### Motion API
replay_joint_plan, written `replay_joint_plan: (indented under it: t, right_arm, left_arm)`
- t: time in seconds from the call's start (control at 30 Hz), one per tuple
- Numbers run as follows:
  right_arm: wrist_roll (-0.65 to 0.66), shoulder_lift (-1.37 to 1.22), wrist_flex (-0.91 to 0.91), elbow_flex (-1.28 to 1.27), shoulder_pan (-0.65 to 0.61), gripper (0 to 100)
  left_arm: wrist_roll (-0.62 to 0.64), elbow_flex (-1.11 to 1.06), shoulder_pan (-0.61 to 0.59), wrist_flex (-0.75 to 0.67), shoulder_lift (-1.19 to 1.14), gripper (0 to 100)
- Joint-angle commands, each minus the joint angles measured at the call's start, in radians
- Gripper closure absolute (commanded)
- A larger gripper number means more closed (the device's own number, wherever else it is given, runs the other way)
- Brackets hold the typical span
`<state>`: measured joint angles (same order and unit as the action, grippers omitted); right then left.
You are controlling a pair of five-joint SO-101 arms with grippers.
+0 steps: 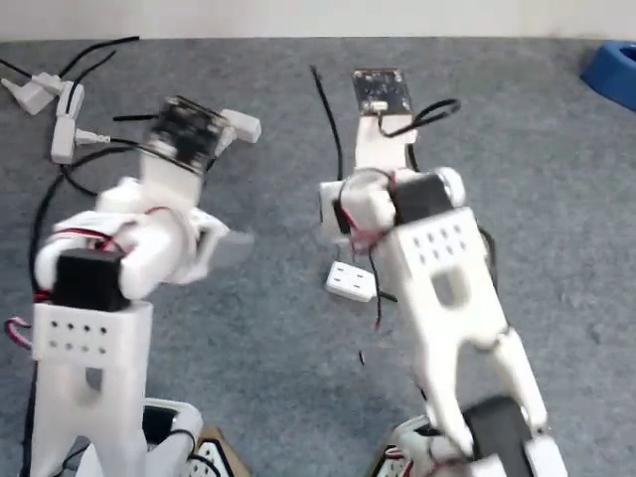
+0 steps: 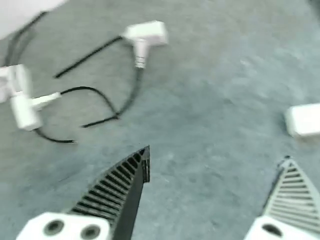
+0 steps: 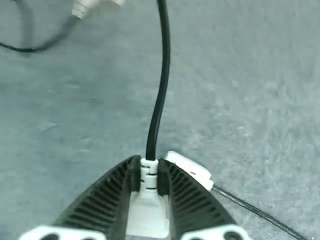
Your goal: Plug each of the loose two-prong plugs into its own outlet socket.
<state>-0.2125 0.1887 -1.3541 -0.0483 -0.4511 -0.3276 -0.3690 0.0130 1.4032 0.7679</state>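
My right gripper (image 3: 150,164) is shut on a white two-prong plug (image 3: 148,210), whose black cable (image 3: 161,75) runs away over the grey carpet. A small white block (image 3: 189,170) lies just beside one fingertip. From above, this arm hangs over the table's middle, with the white outlet socket (image 1: 351,281) right beside it. My left gripper (image 2: 216,156) is open and holds nothing above bare carpet. Two white plugs (image 2: 145,34) (image 2: 21,102) with black cables sit in outlet sockets beyond it, seen from above at the far left (image 1: 62,127). A white block (image 2: 302,120) lies off to one side.
The table is covered in grey carpet (image 1: 556,199). A blue object (image 1: 611,68) sits at the far right corner. Black cables (image 1: 94,55) trail across the far left. Another white plug end (image 3: 90,5) lies far ahead of the right gripper.
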Motion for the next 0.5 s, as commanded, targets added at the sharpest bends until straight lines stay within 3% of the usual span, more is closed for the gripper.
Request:
replay_joint_plan:
  t: [0.0, 0.23, 0.47]
  right_arm:
    - [-0.052, -0.12, 0.071, 0.021, 0.061, 99.3]
    - [-0.196, -0.025, 0.077, 0.097, 0.088, 99.3]
    - [-0.236, 0.358, 0.159, -0.174, -0.053, 99.3]
  left_arm:
    - [-0.005, 0.001, 0.093, 0.038, 0.019, 62]
    - [-0.051, -0.021, 0.176, -0.003, 0.018, 62]
    - [-0.034, -0.194, 0.199, -0.201, 0.025, 62]
